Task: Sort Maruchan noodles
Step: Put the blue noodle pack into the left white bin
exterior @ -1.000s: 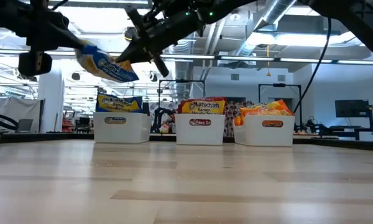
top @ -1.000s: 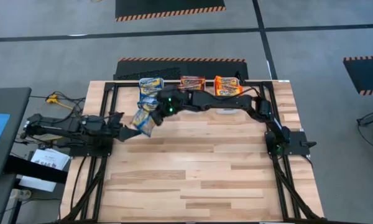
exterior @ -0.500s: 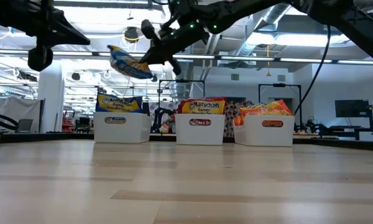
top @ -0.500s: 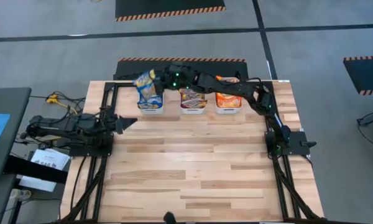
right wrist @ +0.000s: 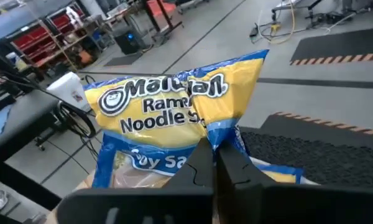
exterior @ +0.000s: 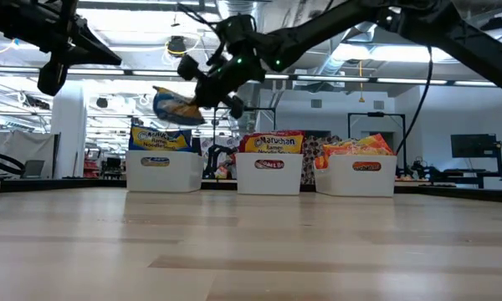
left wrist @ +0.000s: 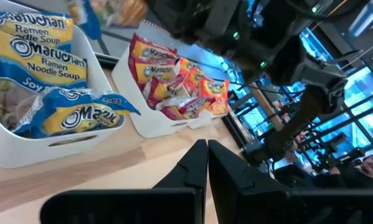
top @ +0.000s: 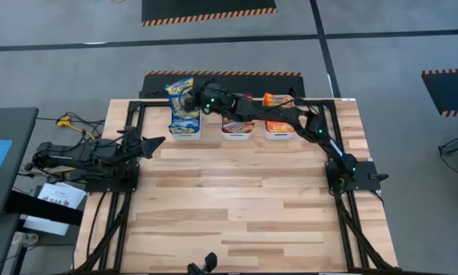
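While the left gripper sits clenched and empty by the table's left edge, the right gripper reaches across, clamped on a blue packet held above the left bin. That bin holds more blue packets. Just beside it, the middle bin has maroon packets; the right bin has orange packets. No packets lie on the tabletop in front of the bins.
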